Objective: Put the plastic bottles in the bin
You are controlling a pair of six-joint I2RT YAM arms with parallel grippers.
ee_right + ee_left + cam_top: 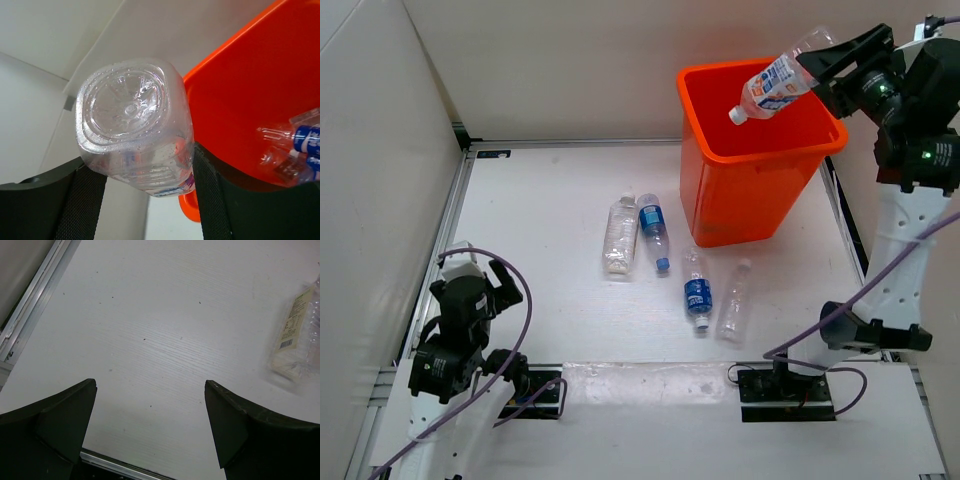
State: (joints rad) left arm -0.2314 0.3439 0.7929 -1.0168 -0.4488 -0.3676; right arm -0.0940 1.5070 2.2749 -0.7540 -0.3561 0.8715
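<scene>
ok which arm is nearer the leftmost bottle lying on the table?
Left. The left arm sits low at near-left, the leftmost bottle ahead to its right. The right arm is up at the bin, jaws shut on another bottle.

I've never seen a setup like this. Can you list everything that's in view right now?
Bin: one, bright orange, far right of the table.
Blue-labelled bottles: two, clear, lying on the table left of and in front of the bin.
Pale-labelled bottle: one, clear, lying beside the farther blue-labelled one.
Unlabelled bottle: one, clear, lying in front of the bin.
Held bottle: one, clear with a white-blue label, tilted cap-down over the bin.
Bottle in the bin: at least one, clear with blue label, low inside.
Table: one, white.
Left hand: one, black, open and empty, near left of the table.
Right hand: one, black, shut on the held bottle.
</scene>
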